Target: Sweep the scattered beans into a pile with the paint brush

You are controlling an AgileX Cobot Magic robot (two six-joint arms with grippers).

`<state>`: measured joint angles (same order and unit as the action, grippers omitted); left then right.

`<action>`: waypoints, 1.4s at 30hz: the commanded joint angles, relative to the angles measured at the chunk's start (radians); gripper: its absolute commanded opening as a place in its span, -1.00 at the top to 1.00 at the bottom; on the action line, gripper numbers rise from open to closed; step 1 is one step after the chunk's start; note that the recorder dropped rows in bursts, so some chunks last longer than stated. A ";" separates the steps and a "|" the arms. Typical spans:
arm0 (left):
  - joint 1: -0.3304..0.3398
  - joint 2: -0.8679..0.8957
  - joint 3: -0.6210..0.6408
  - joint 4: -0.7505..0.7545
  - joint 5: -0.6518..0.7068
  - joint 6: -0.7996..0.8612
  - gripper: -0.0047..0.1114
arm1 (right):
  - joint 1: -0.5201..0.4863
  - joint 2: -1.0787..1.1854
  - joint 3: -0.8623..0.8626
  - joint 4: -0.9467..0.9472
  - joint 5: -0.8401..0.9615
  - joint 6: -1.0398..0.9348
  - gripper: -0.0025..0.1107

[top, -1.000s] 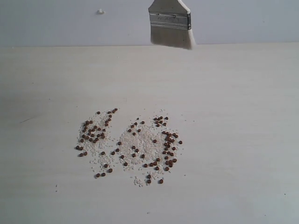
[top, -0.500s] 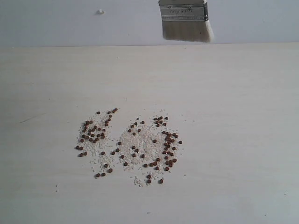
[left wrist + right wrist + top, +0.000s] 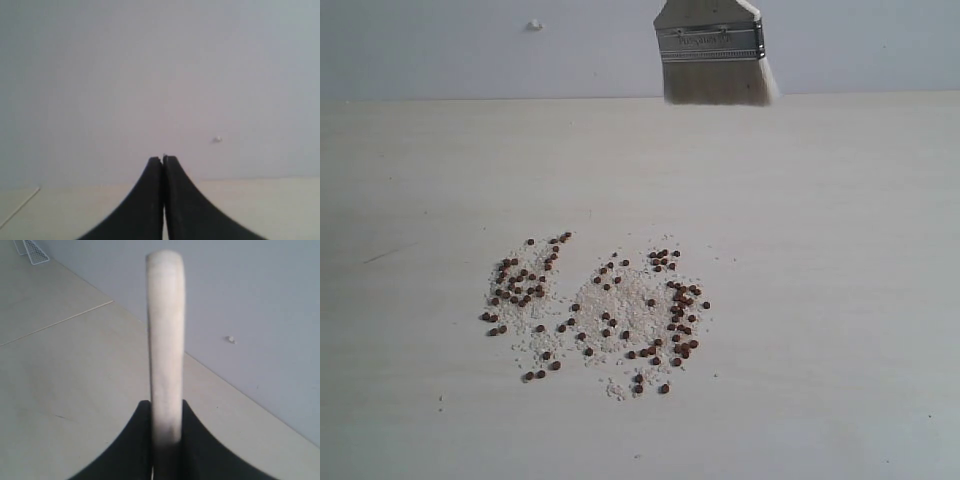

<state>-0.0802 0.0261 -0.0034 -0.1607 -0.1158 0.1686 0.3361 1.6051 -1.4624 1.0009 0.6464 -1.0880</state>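
The reddish-brown beans (image 3: 605, 305) lie scattered among fine white grains in two loose patches at the middle of the table, not gathered into one pile. The paint brush (image 3: 712, 60) hangs at the top of the exterior view, silver ferrule up, off-white bristles down, above the table's far edge and well behind the beans. Its pale wooden handle (image 3: 166, 340) runs edge-on between the black fingers of my right gripper (image 3: 166, 407), which is shut on it. My left gripper (image 3: 163, 160) is shut with nothing in it, facing the grey wall. Neither gripper shows in the exterior view.
The pale wooden table (image 3: 820, 250) meets a grey wall (image 3: 440, 50) at the back, with a small white speck (image 3: 535, 24) on it. A white wire rack (image 3: 31, 250) shows at a corner of the right wrist view.
The brush swung from tilted to upright while shifting right and up, then came back down a little. The beans have not moved.
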 commanded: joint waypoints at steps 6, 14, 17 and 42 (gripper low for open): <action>0.001 -0.005 0.003 -0.008 0.252 0.014 0.92 | 0.001 -0.013 0.001 -0.049 0.060 0.008 0.96; 0.001 -0.005 0.003 -0.034 0.256 -0.048 0.92 | 0.001 -0.013 0.012 -0.177 -0.001 0.074 0.96; 0.001 -0.005 0.003 -0.031 0.256 -0.044 0.92 | 0.001 0.004 0.064 0.022 0.000 -0.345 0.96; 0.001 -0.005 0.003 -0.031 0.256 -0.044 0.92 | 0.066 0.820 -0.542 0.531 0.575 -1.028 0.96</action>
<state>-0.0802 0.0261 0.0004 -0.1830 0.1426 0.1313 0.3808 2.3737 -1.9381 1.5337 1.2064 -2.0943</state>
